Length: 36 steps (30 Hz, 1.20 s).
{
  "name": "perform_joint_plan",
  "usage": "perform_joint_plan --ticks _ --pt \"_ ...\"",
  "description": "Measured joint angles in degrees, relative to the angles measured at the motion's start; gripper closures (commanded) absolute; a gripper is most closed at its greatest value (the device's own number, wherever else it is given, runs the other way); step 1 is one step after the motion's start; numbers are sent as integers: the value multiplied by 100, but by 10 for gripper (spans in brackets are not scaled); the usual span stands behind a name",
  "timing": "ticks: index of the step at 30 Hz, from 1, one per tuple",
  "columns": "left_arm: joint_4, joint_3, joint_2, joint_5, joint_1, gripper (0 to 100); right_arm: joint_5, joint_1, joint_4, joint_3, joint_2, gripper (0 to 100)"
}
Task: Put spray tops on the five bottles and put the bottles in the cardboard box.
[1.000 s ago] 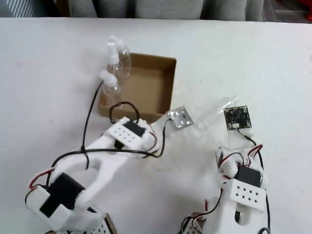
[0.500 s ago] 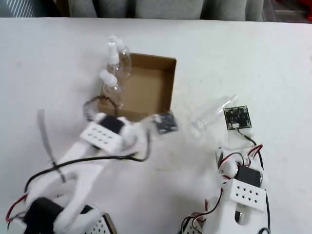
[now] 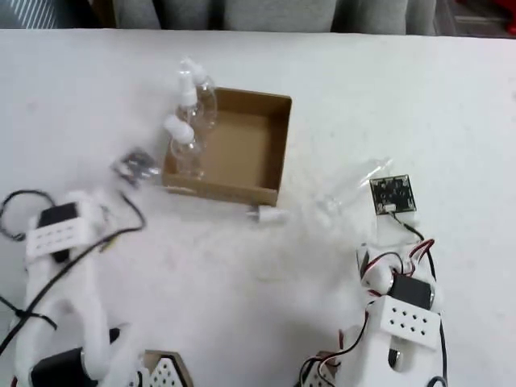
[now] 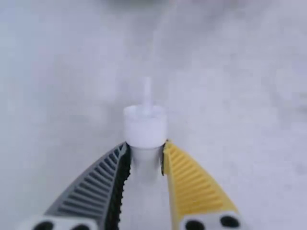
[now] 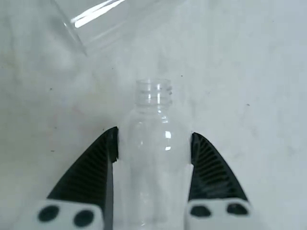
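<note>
A white spray top (image 4: 145,127) sits between the grey and yellow fingers of my left gripper (image 4: 145,149), which is shut on it above bare table. The left arm (image 3: 55,234) stands left of the cardboard box (image 3: 278,149). My right gripper (image 5: 153,138) is shut on a clear bottle (image 5: 153,143) with an open neck. Two bottles with spray tops (image 3: 193,97) (image 3: 182,143) stand at the box's left wall. Another clear bottle (image 3: 353,185) lies on its side right of the box. A loose spray top (image 3: 267,215) lies by the box's front wall.
The right arm's base (image 3: 401,318) stands at the front right. The lying clear bottle (image 5: 110,19) is just beyond the bottle held in the right gripper. The white table (image 3: 403,89) stretches open behind and to the right of the box.
The left arm has swung from in front of the box to the table's left side. A spray top now lies uncovered by the box's front wall. The right arm has kept still.
</note>
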Motion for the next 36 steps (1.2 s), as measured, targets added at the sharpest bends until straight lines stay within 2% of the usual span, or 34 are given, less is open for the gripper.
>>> perform_joint_plan --ticks 3,8,16,20,24,26,29,33,36 --pt "-615 0 237 325 -615 976 0 0 0 0 0 981" --pt "-1240 0 712 1169 -1055 963 0 0 0 0 0 981" --pt "-1538 0 976 1635 -1495 695 0 0 -9 53 0 981" --pt "-1538 0 976 1635 -1767 716 0 0 -18 53 0 981" --pt "-1530 -9 976 1653 -2057 795 0 0 -18 53 0 981" --pt "-1301 -141 976 1653 -2189 852 0 0 -18 53 0 981" --pt "-475 -527 976 1855 -2224 919 0 0 -18 53 0 981" --pt "738 -1099 976 2769 -2119 935 0 0 -18 53 0 981" --pt "1169 -1266 976 3314 -1749 935 0 0 -18 53 0 981"
